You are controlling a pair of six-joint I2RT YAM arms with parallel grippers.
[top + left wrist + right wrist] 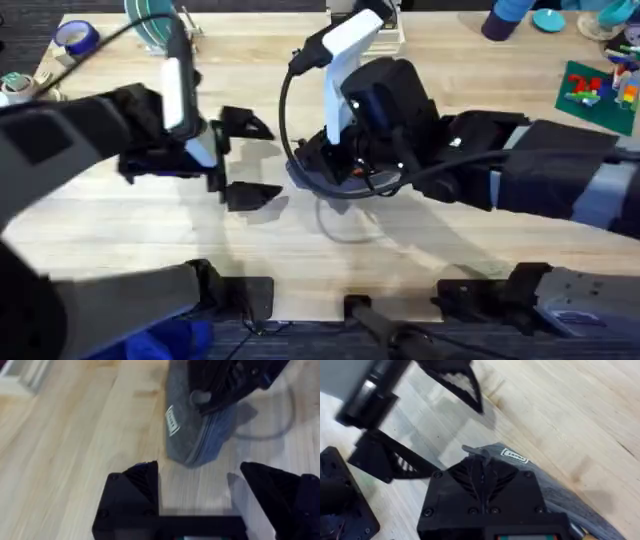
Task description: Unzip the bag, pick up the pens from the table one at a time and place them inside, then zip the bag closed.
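Left wrist: left tool [197,485] spread apart beside grey fabric bag [192,435]; right tool [482,477] clamped on it.

Overhead looking down on table [120,215], both wrist views close on bag [192,435]

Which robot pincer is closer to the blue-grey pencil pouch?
Right. The right pincer is down on the pouch, fingers closed at its end. The left pincer sits open beside it, not touching.
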